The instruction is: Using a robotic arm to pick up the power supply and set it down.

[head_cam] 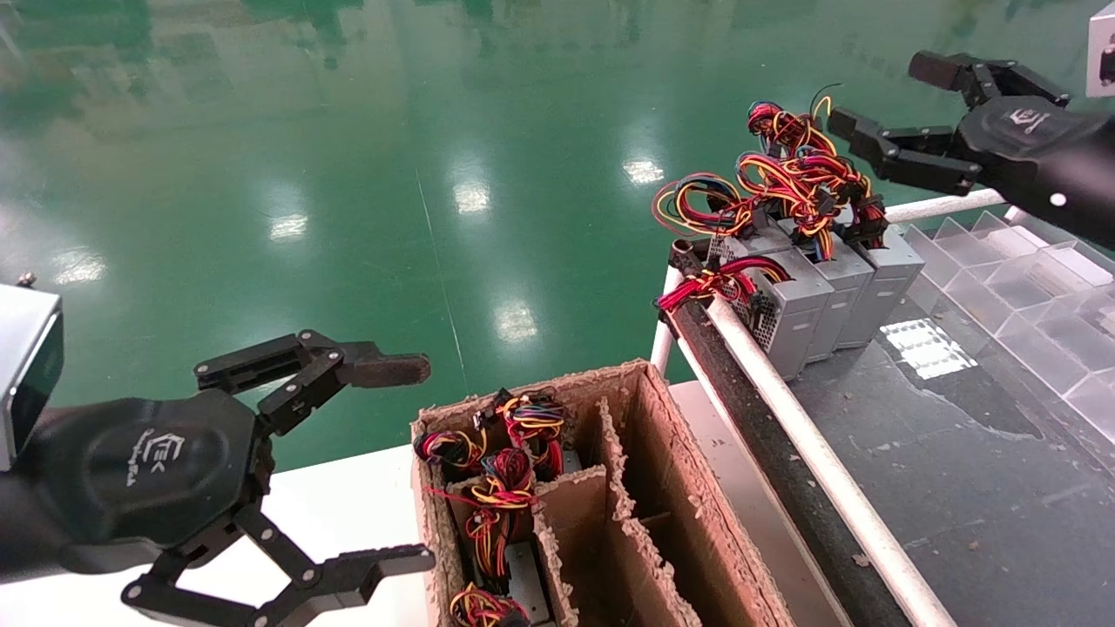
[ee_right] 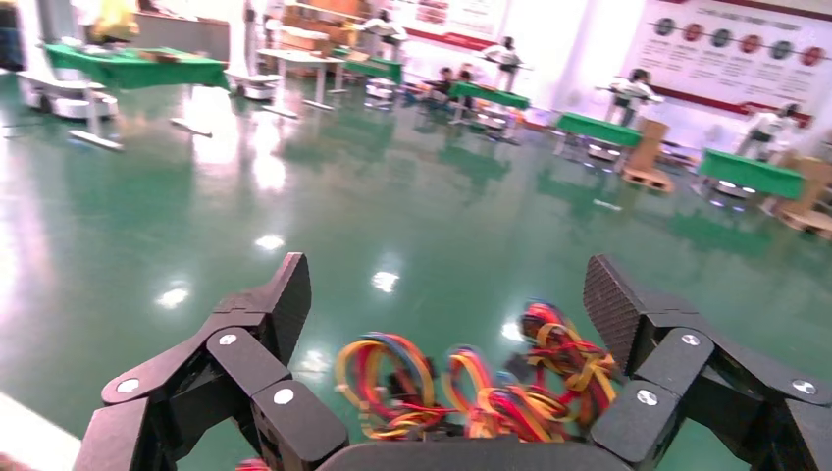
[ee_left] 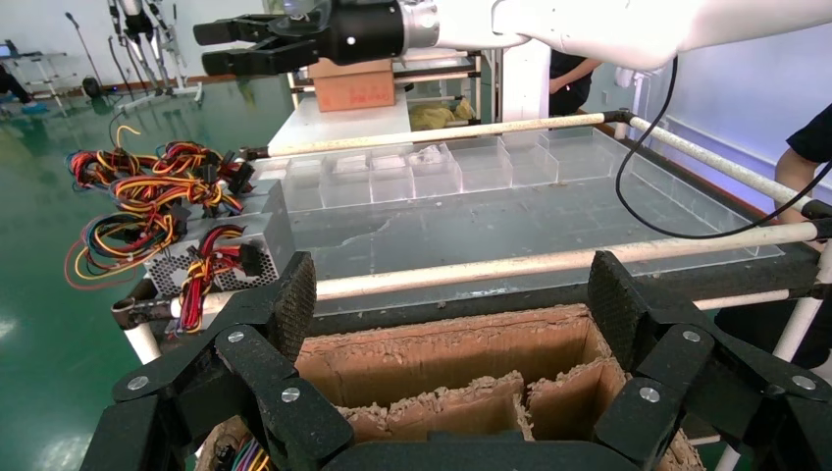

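Three grey power supplies stand side by side at the far corner of the dark table, with tangled red, yellow and blue wires bunched on top. My right gripper hovers open just above and beyond those wires, holding nothing. In the right wrist view the wires lie low between the spread fingers of the right gripper. The left wrist view shows the power supplies and the right gripper above them. My left gripper is open and empty beside the cardboard box; the left wrist view shows this gripper over it.
A torn cardboard box with dividers holds more wired units in its left column. White rails edge the dark table. Clear plastic compartment trays line its right side. A person stands beyond the table.
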Controlling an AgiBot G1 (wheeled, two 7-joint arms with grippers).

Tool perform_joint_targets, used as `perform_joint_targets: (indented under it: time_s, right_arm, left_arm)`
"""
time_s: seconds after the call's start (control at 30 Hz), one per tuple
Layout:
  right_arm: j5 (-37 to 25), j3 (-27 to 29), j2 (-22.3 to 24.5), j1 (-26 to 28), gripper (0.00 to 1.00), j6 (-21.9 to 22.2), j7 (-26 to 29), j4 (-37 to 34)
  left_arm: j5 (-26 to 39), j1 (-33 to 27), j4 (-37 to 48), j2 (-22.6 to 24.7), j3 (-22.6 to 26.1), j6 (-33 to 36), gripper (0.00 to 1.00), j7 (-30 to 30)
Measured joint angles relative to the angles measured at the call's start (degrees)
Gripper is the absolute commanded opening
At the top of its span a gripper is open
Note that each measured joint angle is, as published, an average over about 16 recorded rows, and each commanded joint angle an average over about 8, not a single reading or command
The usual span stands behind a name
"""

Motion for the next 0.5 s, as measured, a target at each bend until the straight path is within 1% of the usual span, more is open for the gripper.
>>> perform_joint_targets:
  time_s: [0.5]
  right_arm:
    - [6.2, -0.2, 4.9, -10.3, 1.0, -7.0, 8.0, 18.6]
  left_arm:
    - [0.0, 0.0, 0.0, 0.0, 0.0, 0.0, 1.0, 0.0]
